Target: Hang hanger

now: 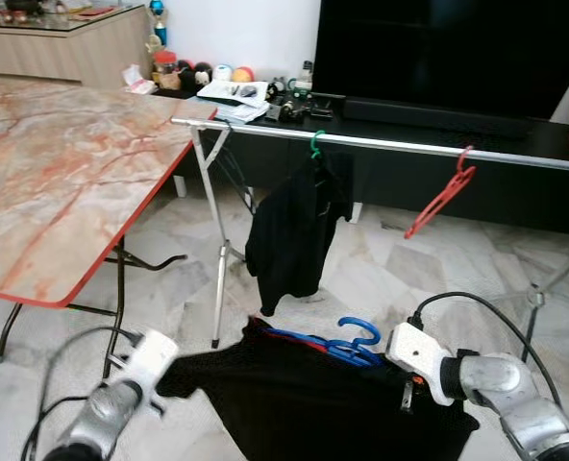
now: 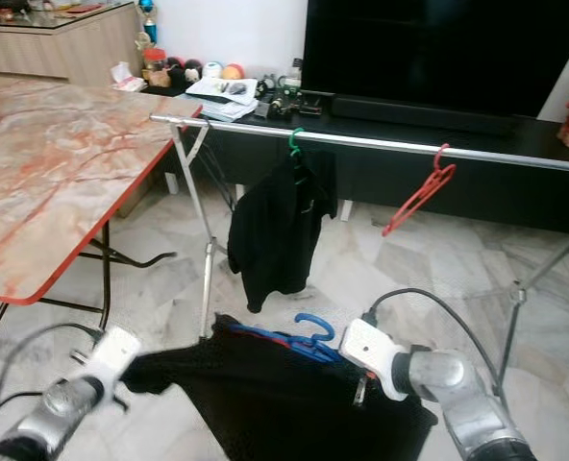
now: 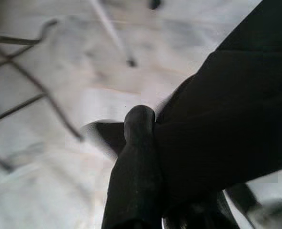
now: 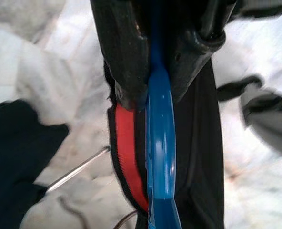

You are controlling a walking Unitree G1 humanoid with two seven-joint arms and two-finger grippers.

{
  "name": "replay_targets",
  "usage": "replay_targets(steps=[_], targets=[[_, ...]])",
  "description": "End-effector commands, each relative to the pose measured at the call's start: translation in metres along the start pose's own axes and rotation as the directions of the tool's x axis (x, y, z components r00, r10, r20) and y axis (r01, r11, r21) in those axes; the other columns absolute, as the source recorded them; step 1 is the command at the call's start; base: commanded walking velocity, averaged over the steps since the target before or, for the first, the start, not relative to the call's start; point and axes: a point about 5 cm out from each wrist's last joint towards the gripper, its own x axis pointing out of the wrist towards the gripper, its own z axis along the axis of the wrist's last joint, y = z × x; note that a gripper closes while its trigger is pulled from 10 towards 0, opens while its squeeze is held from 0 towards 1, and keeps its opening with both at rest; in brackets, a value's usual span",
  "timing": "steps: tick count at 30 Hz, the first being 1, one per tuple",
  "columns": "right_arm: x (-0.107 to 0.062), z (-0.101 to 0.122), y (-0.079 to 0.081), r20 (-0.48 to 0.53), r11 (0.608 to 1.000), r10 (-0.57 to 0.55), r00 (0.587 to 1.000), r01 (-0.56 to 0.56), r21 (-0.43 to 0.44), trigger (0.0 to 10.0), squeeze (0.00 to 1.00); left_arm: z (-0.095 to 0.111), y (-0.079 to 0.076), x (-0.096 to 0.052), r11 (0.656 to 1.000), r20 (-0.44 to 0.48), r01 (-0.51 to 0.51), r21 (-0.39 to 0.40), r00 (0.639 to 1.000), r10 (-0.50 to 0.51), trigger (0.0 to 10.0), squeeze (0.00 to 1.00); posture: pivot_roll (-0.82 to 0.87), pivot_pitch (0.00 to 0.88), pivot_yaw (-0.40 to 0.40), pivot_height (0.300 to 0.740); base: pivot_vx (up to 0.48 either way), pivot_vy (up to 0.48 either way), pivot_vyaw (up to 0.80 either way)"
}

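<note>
A blue hanger (image 1: 358,342) carries a black garment (image 1: 304,408) low in front of me, its hook pointing up. In the right wrist view my right gripper (image 4: 153,88) is shut on the blue hanger's (image 4: 160,157) arm, beside a red strip of the garment (image 4: 126,157). My left gripper (image 3: 153,138) is shut on the black garment's (image 3: 226,119) left edge, holding it out sideways. Beyond them a silver rail (image 1: 390,144) holds a green hanger (image 1: 315,144) with a black shirt (image 1: 292,230) and a bare red hanger (image 1: 441,202).
A marble-patterned folding table (image 1: 63,182) with a red edge stands at my left. The rail's legs (image 1: 221,259) stand on the tiled floor on both sides. Behind the rail is a black TV console (image 1: 515,134) with clutter (image 1: 236,94).
</note>
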Motion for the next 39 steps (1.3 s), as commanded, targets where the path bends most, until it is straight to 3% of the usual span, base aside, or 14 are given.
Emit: replay_targets(steps=[1, 4, 9, 12, 16, 19, 20, 23, 24, 26, 27, 29, 39], targets=[[-0.006, -0.003, -0.001, -0.036, 1.0, 0.006, 0.999, -0.007, -0.022, 10.0, 0.0, 0.01, 0.008, -0.001, 1.0, 0.064, -0.001, 0.028, 0.998, -0.001, 10.0, 1.0, 0.15, 0.044, -0.033, 0.74, 0.0, 0.0, 0.0], [-0.004, -0.004, 0.001, -0.046, 0.999, 0.029, 0.999, -0.03, -0.025, 10.0, 0.0, 0.023, 0.013, -0.001, 0.998, 0.131, 0.0, 0.061, 0.991, -0.008, 10.0, 1.0, 0.15, 0.044, -0.033, 0.74, 0.0, 0.0, 0.0], [0.0, -0.006, 0.005, -0.081, 0.996, 0.059, 0.995, -0.065, -0.068, 10.0, 0.0, 0.041, 0.011, -0.002, 0.991, 0.216, 0.086, 0.103, 0.971, -0.107, 10.0, 1.0, 0.15, 0.044, -0.034, 0.74, 0.0, 0.0, 0.0], [0.003, -0.005, 0.0, -0.082, 0.997, 0.028, 0.996, -0.034, -0.072, 10.0, 0.0, 0.056, 0.01, -0.005, 0.963, 0.257, 0.175, 0.206, 0.94, -0.226, 10.0, 1.0, 0.15, 0.044, -0.034, 0.74, 0.0, 0.0, 0.0], [0.004, -0.002, 0.003, -0.074, 0.995, 0.055, 0.996, -0.061, -0.08, 10.0, 0.0, 0.066, 0.011, -0.008, 0.948, 0.303, 0.216, 0.235, 0.91, -0.282, 10.0, 1.0, 0.16, 0.044, -0.03, 0.74, 0.0, 0.0, 0.0], [0.006, -0.001, 0.003, -0.076, 0.994, 0.058, 0.995, -0.065, -0.089, 10.0, 0.0, 0.07, 0.006, -0.01, 0.905, 0.28, 0.298, 0.304, 0.88, -0.384, 10.0, 1.0, 0.15, 0.045, -0.027, 0.74, 0.0, 0.0, 0.0], [0.007, 0.0, 0.002, -0.077, 0.993, 0.057, 0.995, -0.064, -0.094, 10.0, 0.0, 0.069, 0.003, -0.012, 0.886, 0.258, 0.325, 0.331, 0.872, -0.416, 10.0, 0.0, 0.15, 0.044, -0.025, 0.74, 0.0, 0.0, 0.0], [0.009, 0.003, 0.002, -0.072, 0.99, 0.072, 0.995, -0.08, -0.112, 10.0, 0.0, 0.067, -0.002, -0.014, 0.81, 0.193, 0.331, 0.484, 0.862, -0.468, 10.0, 0.0, 0.15, 0.042, -0.024, 0.74, 0.0, 0.0, 0.0], [0.009, 0.003, 0.002, -0.072, 0.99, 0.072, 0.995, -0.08, -0.112, 10.0, 0.0, 0.067, -0.002, -0.014, 0.81, 0.193, 0.331, 0.484, 0.862, -0.468, 10.0, 0.0, 0.15, 0.042, -0.024, 0.74, 0.0, 0.0, 0.0], [0.011, 0.006, 0.002, -0.068, 0.989, 0.079, 0.995, -0.087, -0.121, 10.0, 0.0, 0.065, -0.003, -0.015, 0.771, 0.159, 0.335, 0.542, 0.859, -0.486, 10.0, 0.0, 0.15, 0.042, -0.024, 0.74, 0.0, 0.0, 0.0], [0.012, 0.008, 0.002, -0.067, 0.988, 0.077, 0.995, -0.085, -0.129, 10.0, 0.0, 0.062, -0.002, -0.016, 0.73, 0.117, 0.334, 0.596, 0.864, -0.49, 10.0, 0.0, 0.15, 0.042, -0.024, 0.74, 0.0, 0.0, 0.0], [0.014, 0.01, 0.001, -0.068, 0.987, 0.075, 0.995, -0.083, -0.138, 10.0, 0.0, 0.059, 0.0, -0.017, 0.696, 0.092, 0.312, 0.647, 0.874, -0.478, 10.0, 0.0, 0.15, 0.042, -0.024, 0.74, 0.0, 0.0, 0.0], [0.03, 0.027, -0.001, -0.042, 0.978, 0.097, 0.994, -0.103, -0.184, 10.0, 0.0, 0.069, -0.004, -0.019, 0.682, 0.196, 0.181, 0.709, 0.878, -0.437, 10.0, 0.0, 0.16, 0.049, -0.025, 0.74, 0.0, 0.0, 0.0]])
